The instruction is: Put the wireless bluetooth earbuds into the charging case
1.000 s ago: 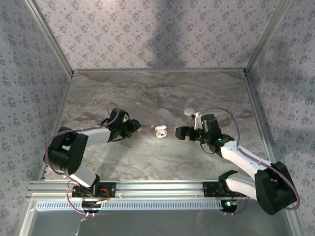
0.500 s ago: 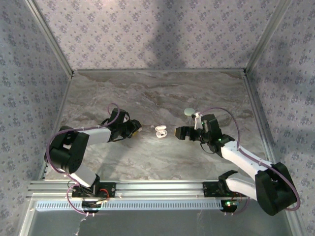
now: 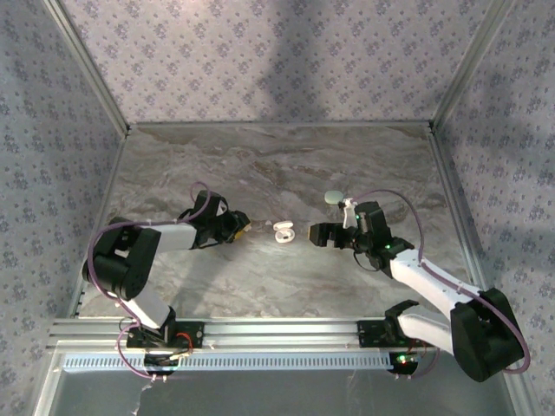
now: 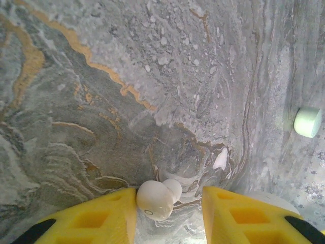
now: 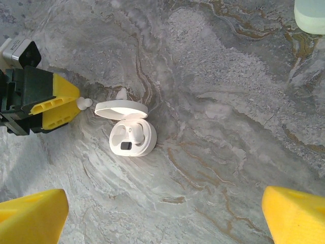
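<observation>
Now at the pickup step: working on one of the wireless bluetooth earbuds [image 4: 154, 200], a small whitish rounded bit between the yellow jaws of the left gripper [image 4: 169, 195], low over the desk [image 4: 101, 76]. Touches one jaw in the left wrist view and leaves a clear gap to the other, hence jaws part-spread around it, not pressed home; may be lightly held lower down, hard to tell from this angle. Shows from the right wrist as a pale nub at that gripper's tip, just beside the charging case [image 5: 133, 140]. Finds the case open, lid [image 5: 122, 108] raised, wells facing upward. Puts the right gripper [image 5: 165, 203] on the opposite side of the case, jaws spread wide and holding nothing. Leaves a pale green case [image 5: 310, 15] well apart, no part of this step.

Next, as a judgement: close fully on the earbud, lift it clear of the desk and past the raised lid, line it up with a free well, lower it in. Calls for a gentle, centred pinch to avoid squirting the smooth round bud out sideways, and for staying off the lid to avoid shoving the light case. Could use the right gripper to steady the case.
</observation>
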`<state>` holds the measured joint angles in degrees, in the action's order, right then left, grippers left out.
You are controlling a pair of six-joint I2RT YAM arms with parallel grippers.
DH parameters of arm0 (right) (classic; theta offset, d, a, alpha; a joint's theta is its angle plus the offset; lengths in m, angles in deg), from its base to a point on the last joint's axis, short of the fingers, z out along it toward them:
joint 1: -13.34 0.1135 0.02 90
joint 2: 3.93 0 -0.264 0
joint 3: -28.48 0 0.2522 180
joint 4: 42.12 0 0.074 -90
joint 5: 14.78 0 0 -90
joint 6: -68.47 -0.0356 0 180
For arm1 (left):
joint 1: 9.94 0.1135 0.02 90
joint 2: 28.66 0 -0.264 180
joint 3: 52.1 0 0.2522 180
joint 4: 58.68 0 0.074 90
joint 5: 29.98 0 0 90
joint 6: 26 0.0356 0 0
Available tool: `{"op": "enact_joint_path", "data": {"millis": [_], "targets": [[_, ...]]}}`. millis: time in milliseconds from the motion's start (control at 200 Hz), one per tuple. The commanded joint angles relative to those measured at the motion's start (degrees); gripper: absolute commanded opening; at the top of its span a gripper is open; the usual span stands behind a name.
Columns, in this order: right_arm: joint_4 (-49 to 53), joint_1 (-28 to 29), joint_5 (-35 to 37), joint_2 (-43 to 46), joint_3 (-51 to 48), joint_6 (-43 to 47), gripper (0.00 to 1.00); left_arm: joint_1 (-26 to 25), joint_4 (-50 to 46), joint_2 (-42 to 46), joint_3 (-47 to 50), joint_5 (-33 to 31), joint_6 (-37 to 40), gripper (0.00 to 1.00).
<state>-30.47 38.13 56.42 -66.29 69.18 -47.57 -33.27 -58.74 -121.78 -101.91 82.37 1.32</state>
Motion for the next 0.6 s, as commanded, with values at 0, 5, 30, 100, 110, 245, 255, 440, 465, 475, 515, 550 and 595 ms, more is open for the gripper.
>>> {"op": "enact_joint_path", "data": {"millis": [0, 5, 30, 100, 110, 245, 255, 440, 465, 475, 515, 550, 595], "targets": [[0.7, 0.4, 0.7, 0.8, 1.7, 1.2, 1.00, 0.7, 1.3, -1.9, -0.7, 0.0, -0.1, 0.39], [0.8, 0.4, 0.7, 0.8, 1.7, 1.2, 1.00, 0.7, 1.3, -2.0, -0.7, 0.0, -0.1, 0.38], [0.7, 0.4, 0.7, 0.8, 1.7, 1.2, 1.00, 0.9, 1.3, -2.1, -0.8, 0.0, 0.0, 0.38], [0.7, 0.4, 0.6, 0.9, 1.7, 1.2, 1.00, 1.2, 1.3, -2.7, -1.0, 0.1, 0.2, 0.37], [0.7, 0.4, 0.7, 0.9, 1.7, 1.2, 1.00, 1.2, 1.3, -2.8, -1.1, 0.1, 0.3, 0.36], [0.7, 0.4, 0.8, 1.0, 1.7, 1.2, 1.00, 1.4, 1.9, -4.3, -1.6, 0.5, 0.4, 0.33], [0.9, 0.4, 0.8, 1.0, 1.6, 1.2, 1.00, 1.4, 1.9, -4.5, -1.6, 0.6, 0.4, 0.33], [0.6, 0.5, 0.6, 0.8, 1.7, 1.2, 1.00, 1.4, 2.4, -5.5, -1.6, 0.8, 0.4, 0.30], [0.7, 0.4, 0.6, 0.8, 1.7, 1.2, 1.00, 1.4, 2.4, -5.5, -1.7, 0.8, 0.5, 0.29], [0.6, 0.4, 0.6, 0.8, 1.7, 1.2, 1.00, 1.4, 2.4, -5.5, -1.7, 0.7, 0.5, 0.29], [0.6, 0.4, 0.7, 0.8, 1.7, 1.2, 1.00, 1.5, 2.2, -5.4, -1.8, 0.7, 0.6, 0.29], [0.6, 0.5, 0.7, 0.8, 1.7, 1.2, 1.00, 1.4, 1.9, -5.4, -1.9, 0.6, 0.8, 0.28], [0.6, 0.5, 0.6, 0.8, 1.7, 1.2, 1.00, 1.5, 1.6, -5.3, -2.1, 0.5, 1.1, 0.27]]}}
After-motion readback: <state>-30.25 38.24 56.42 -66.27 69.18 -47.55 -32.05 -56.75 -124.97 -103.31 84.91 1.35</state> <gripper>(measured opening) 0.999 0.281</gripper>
